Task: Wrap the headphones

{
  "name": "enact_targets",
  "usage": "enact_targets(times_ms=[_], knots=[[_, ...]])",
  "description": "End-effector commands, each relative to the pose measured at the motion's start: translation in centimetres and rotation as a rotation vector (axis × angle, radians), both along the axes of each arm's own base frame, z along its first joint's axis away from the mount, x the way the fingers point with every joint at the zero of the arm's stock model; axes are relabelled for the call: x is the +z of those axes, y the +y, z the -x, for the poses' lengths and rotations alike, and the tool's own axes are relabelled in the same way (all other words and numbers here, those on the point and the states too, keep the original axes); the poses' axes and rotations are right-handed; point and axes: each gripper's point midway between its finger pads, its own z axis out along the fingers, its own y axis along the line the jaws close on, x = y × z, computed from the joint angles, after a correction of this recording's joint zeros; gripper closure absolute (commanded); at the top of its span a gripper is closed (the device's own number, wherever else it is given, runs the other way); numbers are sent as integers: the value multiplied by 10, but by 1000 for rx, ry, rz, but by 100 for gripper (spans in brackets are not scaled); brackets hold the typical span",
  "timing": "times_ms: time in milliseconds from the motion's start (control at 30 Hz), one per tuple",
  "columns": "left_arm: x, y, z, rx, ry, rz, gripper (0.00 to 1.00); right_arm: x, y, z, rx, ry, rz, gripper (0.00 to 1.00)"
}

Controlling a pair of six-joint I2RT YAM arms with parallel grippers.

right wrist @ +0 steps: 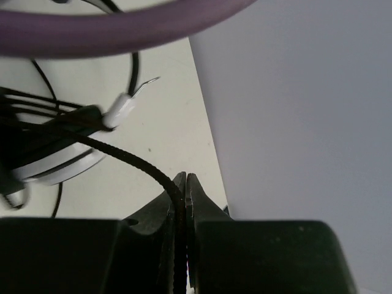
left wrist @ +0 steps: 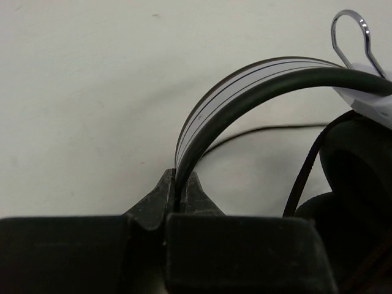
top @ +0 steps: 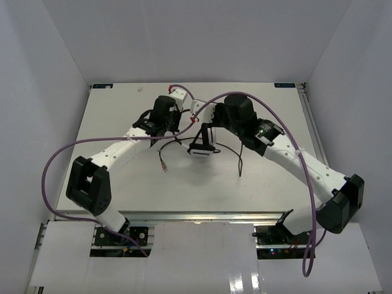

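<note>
The headphones (top: 201,149) hang above mid-table between both arms. My left gripper (top: 176,127) (left wrist: 179,184) is shut on the curved white and black headband (left wrist: 245,92), which arcs up to the right toward a black ear pad (left wrist: 361,159). My right gripper (top: 208,125) (right wrist: 185,184) is shut on the thin black cable (right wrist: 122,156), which runs left toward the white headphones (right wrist: 55,168). Loose cable trails over the table to a small plug (top: 163,165), with a loop (top: 240,160) on the right.
Thick purple arm cables (top: 55,165) (right wrist: 122,27) arch over both arms and across the headphones. Grey walls (right wrist: 294,110) enclose the white table (top: 110,122) on three sides. A metal wire clip (left wrist: 352,37) shows beside the headband.
</note>
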Motion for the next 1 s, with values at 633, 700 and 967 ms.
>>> enact_targets(times_ms=[633, 700, 967], knots=[[206, -51, 82, -273, -208, 640, 100, -17, -18, 2, 320, 458, -653, 91], [212, -52, 84, -280, -214, 659, 100, -21, -14, 13, 372, 554, -701, 88], [303, -52, 85, -218, -303, 1002, 100, -32, 19, 86, 797, 944, -883, 70]])
